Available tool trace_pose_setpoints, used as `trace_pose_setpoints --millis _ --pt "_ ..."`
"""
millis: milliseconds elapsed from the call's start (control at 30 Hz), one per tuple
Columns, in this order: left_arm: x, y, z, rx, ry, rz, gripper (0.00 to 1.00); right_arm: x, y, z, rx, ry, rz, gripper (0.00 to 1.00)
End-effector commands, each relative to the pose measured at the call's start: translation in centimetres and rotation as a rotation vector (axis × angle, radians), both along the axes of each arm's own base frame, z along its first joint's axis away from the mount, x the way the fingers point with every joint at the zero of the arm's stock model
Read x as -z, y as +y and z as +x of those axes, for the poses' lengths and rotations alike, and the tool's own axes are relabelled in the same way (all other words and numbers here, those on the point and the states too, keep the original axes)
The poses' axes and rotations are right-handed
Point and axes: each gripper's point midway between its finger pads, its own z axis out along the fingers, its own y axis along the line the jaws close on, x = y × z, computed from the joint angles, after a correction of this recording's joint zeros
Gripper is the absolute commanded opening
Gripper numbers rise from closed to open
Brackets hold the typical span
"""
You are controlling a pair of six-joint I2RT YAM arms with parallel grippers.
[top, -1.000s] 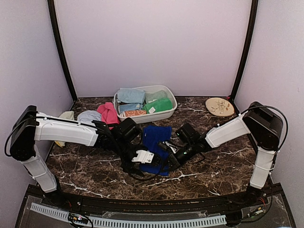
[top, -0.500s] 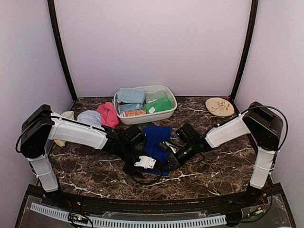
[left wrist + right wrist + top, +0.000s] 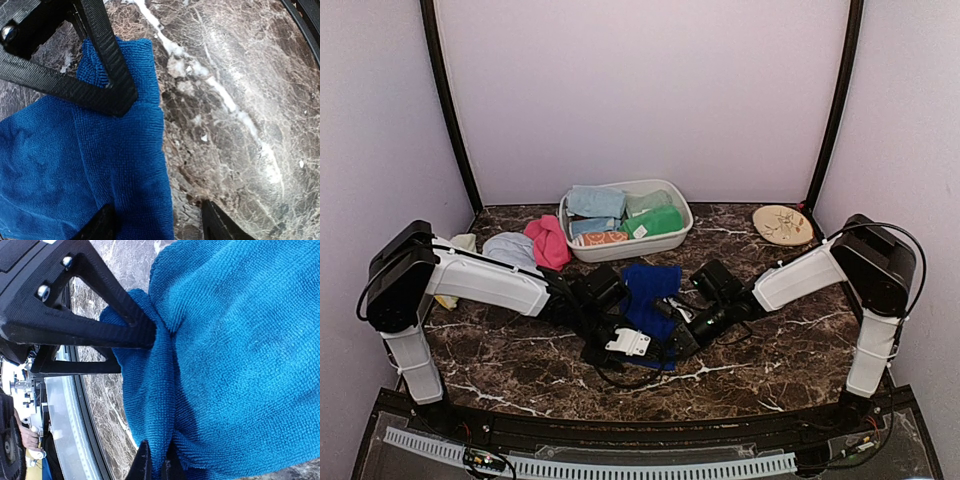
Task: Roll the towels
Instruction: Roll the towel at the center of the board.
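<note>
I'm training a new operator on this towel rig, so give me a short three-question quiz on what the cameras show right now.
1. True or false: the royal blue towel lies inside the white tub.
2. Which has a fold of that towel bunched between its fingers? A. left hand B. right hand
3. Fill in: from the top camera, the pink towel lies on the table just ___ of the tub.
Key: 1 false, it lies on the table; 2 B, the left hand is open over the towel's edge; 3 left.
</note>
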Motion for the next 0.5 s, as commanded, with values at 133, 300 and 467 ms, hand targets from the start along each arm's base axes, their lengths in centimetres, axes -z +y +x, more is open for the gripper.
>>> trace_pose_setpoints --millis 133,300,467 --pt "2.7 0.8 1.0 -0.012 -0.038 0.093 0.45 -0.8 0.0 0.3 0.016 0.011 0.010 0.01" --pt "3.0 1.0 1.0 -0.051 0.019 0.105 0.00 -1.5 -0.5 2.0 0.076 -0.051 -0.006 0.11" --pt "1.6 1.5 0.5 -0.104 0.162 0.081 0.00 -3.5 -2.4 5.1 0.185 -0.236 -0.032 0.27"
